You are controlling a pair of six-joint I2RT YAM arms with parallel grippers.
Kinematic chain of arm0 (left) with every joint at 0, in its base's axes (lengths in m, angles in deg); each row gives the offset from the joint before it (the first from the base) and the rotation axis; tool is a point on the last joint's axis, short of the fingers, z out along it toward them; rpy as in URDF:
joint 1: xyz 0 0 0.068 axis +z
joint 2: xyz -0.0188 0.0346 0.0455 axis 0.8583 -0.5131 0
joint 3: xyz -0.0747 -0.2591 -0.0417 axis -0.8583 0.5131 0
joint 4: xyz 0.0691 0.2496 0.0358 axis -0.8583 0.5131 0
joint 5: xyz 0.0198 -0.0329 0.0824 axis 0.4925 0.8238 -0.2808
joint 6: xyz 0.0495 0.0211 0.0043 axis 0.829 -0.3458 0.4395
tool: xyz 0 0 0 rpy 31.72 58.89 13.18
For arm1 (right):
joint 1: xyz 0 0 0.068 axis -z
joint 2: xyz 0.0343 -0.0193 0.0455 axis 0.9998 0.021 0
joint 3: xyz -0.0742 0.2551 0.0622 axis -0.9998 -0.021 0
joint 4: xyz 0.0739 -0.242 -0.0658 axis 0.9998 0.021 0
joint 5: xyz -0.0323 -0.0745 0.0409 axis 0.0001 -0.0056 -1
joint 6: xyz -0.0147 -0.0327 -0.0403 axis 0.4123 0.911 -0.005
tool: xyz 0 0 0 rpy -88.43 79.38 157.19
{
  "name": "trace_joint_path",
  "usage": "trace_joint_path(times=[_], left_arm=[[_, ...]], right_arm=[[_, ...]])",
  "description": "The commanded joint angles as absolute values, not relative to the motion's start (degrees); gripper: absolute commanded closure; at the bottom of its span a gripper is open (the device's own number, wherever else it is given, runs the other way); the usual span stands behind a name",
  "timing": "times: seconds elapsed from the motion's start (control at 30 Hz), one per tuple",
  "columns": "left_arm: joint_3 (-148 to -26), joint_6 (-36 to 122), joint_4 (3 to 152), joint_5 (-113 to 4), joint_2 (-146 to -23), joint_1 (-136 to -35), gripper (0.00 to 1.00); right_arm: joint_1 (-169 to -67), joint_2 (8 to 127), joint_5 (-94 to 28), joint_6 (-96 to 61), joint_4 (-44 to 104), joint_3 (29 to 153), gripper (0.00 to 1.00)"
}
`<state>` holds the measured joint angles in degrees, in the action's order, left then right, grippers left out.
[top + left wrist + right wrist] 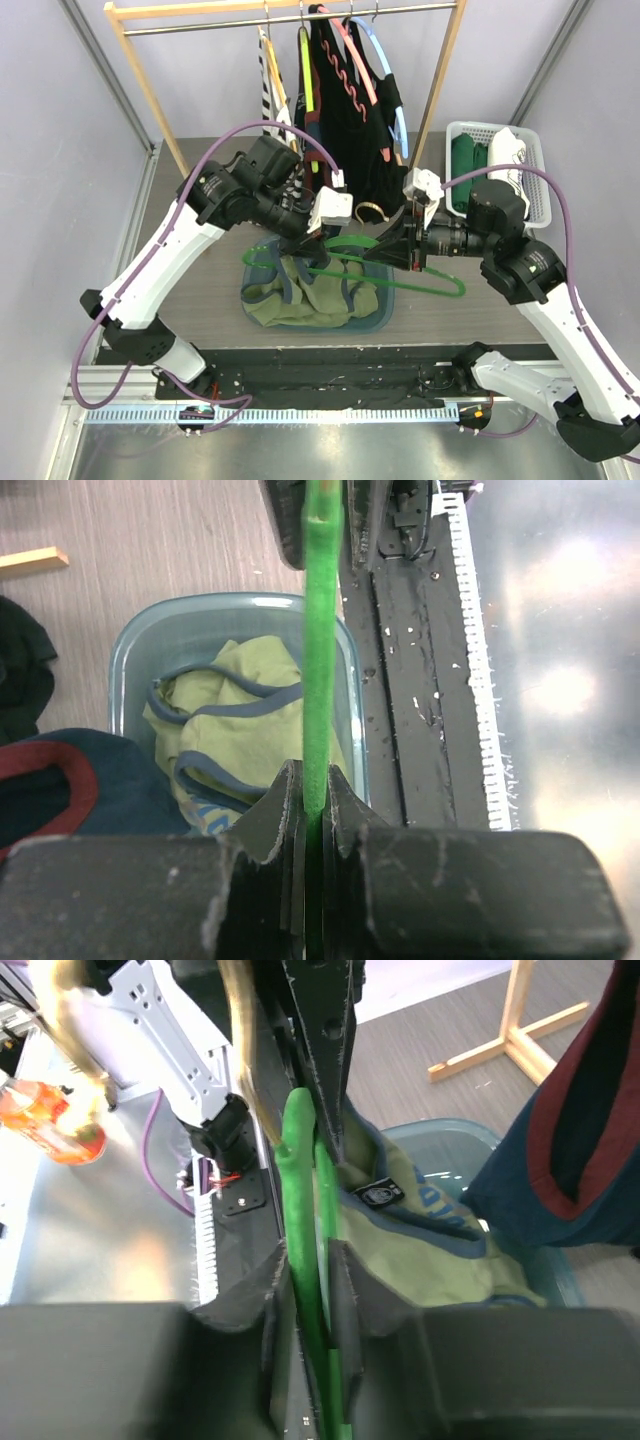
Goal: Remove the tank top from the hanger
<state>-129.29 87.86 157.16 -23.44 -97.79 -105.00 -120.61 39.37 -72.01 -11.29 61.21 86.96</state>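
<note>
When viewed from the overhead camera, the hanger [432, 284] lies level at frame centre, between the two arms. The left gripper [305, 245] clamps it partway in from its left end; the right gripper [385, 250] meets it at mid-length. The tank top [300, 300], olive with blue trim, lies bunched in the bin [386, 314] directly under the hanger. Whether a strap is looped over the hanger cannot be told. The rack [145, 85] with hung garments fills the upper frame. The basket [537, 175] sits at the right edge.

Left wrist view:
- The left gripper [315, 780] is at lower centre, jaws narrow and pressed on the hanger [322, 630].
- The hanger runs straight up the frame from the jaws.
- The tank top [250, 680] lies inside the bin [130, 650], left of the hanger and below it.

Right wrist view:
- The right gripper [310, 1260] is at lower centre, jaws narrow, one finger against each side of the hanger [298, 1160].
- The tank top [420, 1250] lies just right of the hanger, its fabric well below the fingers.
- The bin [450, 1135] shows behind the fabric, centre right.
- A navy garment [560, 1140] with red trim hangs at the right edge.
</note>
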Motion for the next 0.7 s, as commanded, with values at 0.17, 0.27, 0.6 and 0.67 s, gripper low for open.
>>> trace_joint_path(times=[0.17, 0.27, 0.6, 0.67], left_arm=[[-130.97, 80.21, 148.23, -30.74, -92.59, -105.27, 0.32], [-130.88, 78.79, 144.35, -38.47, -90.83, -105.27, 0.0], [-120.17, 79.15, 141.26, -52.2, -81.34, -105.27, 0.0], [-117.09, 78.62, 140.64, -54.21, -79.5, -105.27, 0.0]], right_arm=[[-120.97, 34.55, -66.51, -13.13, 56.81, 85.4, 0.99], [-120.88, 32.53, -64.58, -14.44, 55.66, 84.08, 0.99], [-120.97, 31.11, -59.13, -14.01, 57.15, 85.04, 0.99], [-120.97, 31.73, -57.03, -13.66, 57.24, 85.83, 0.99]])
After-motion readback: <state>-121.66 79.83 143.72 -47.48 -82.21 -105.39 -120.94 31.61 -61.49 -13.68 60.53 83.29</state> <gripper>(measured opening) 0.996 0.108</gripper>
